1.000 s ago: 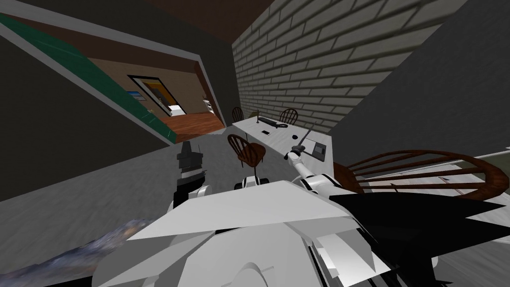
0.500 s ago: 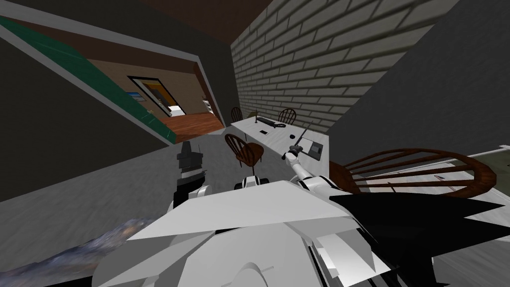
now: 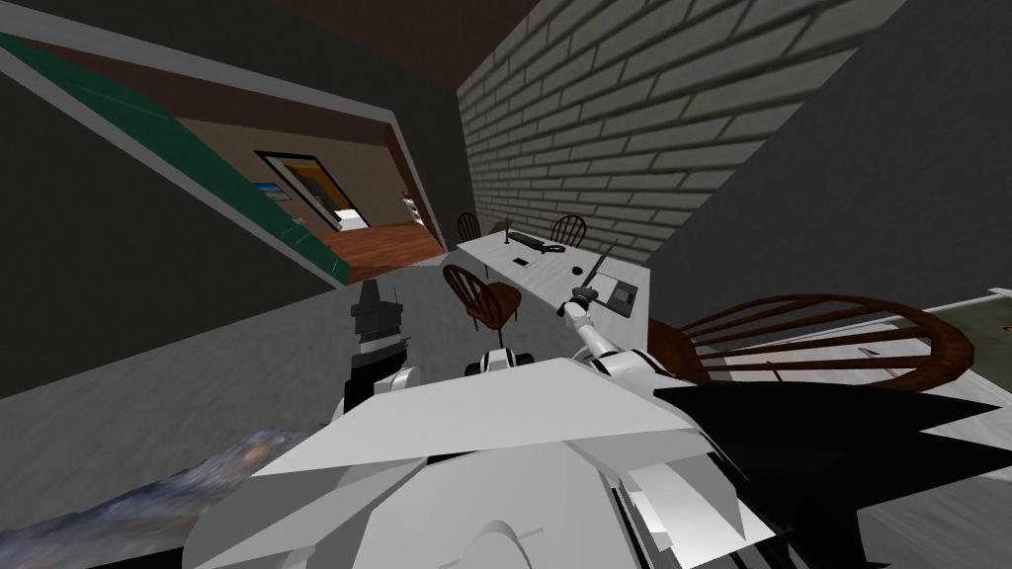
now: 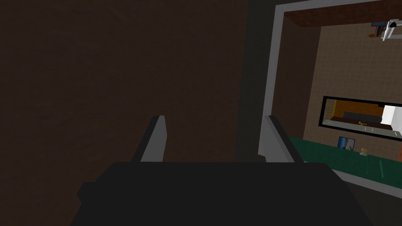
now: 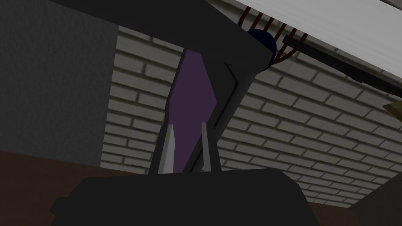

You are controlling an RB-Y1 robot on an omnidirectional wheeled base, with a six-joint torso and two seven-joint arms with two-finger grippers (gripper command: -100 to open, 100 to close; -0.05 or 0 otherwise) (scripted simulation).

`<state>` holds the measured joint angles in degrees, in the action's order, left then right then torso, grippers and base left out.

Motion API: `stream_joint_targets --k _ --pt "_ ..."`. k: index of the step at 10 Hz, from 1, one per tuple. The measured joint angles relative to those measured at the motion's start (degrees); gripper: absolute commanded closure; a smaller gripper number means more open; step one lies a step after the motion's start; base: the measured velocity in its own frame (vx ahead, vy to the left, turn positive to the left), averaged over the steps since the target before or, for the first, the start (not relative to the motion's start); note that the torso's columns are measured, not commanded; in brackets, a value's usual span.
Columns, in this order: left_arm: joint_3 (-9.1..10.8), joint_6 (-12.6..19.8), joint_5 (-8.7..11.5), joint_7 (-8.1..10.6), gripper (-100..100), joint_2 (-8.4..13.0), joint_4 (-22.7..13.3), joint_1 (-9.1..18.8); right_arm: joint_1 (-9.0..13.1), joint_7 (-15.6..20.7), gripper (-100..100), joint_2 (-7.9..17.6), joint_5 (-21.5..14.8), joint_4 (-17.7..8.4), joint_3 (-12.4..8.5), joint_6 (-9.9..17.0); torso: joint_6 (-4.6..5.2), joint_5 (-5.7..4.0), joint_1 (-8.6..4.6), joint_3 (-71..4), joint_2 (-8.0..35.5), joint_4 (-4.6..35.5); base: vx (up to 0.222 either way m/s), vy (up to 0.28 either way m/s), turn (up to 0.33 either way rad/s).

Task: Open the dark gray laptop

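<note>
My right tool [image 3: 604, 260] reaches over the white worktop [image 3: 491, 254] by the brick wall [image 3: 613, 128], at the laptop [image 3: 625, 294] near the worktop's end. The head camera gives me the laptop as a small dark grey slab. The right wrist camera adds what that one can't: its purple screen [image 5: 194, 90], and my fingers [image 5: 169, 151] pinched narrow on the laptop's edge. My left tool [image 4: 214, 125] hangs over the grey floor [image 3: 198, 395], fingers spread, gripping nothing.
</note>
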<state>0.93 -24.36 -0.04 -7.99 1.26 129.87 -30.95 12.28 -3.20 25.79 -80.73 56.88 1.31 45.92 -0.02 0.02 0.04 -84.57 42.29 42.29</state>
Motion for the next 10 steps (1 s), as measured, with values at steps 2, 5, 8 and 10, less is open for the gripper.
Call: stream_joint_targets --k 2,5,8,10 --pt "0.0 0.0 0.0 0.0 0 0.0 0.0 0.0 0.65 -0.09 -100 1.7 0.16 0.58 0.42 -2.79 0.02 -0.03 -0.06 0.02 0.02 0.0 -0.032 -0.043 0.046" --pt "0.0 0.0 0.0 0.0 0 0.0 0.0 0.0 1.56 -1.77 -100 4.47 -0.91 0.86 1.71 -6.89 0.01 -0.02 -0.03 0.0 -0.01 -0.01 -0.034 -0.047 0.071" --pt "0.0 0.0 0.0 0.0 0 0.0 0.0 0.0 3.0 -3.88 -100 8.62 -2.54 1.4 3.2 -12.01 0.02 -0.03 -0.07 0.02 0.02 0.01 -0.051 -0.062 0.089" --pt "0.0 0.0 0.0 0.0 0 0.0 0.0 0.0 2.79 -3.7 -100 11.59 -3.02 4.07 3.81 -15.64 -0.05 0.03 0.02 0.0 -0.01 0.03 -0.048 -0.056 0.054"
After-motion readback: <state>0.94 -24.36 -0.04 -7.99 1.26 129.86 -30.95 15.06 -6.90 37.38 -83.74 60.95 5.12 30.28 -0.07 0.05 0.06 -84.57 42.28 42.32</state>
